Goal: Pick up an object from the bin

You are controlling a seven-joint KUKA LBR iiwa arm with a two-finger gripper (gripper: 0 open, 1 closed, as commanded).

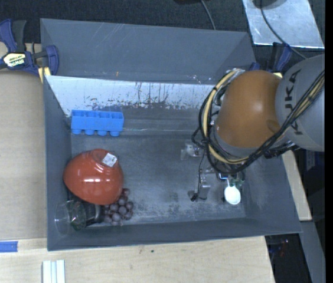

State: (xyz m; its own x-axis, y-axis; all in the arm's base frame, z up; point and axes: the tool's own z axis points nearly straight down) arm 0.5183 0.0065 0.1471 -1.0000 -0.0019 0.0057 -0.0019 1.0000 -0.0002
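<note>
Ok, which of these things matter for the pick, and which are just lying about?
In play: gripper, bin.
Lying about, all well to its left: blue block, red bowl, grapes, clear cup.

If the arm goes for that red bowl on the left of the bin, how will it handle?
The red bowl looks glossy and domed, so a grip would probably slip off. It sits against the dark grapes and clear cup, so a push would likely shove them too.
</note>
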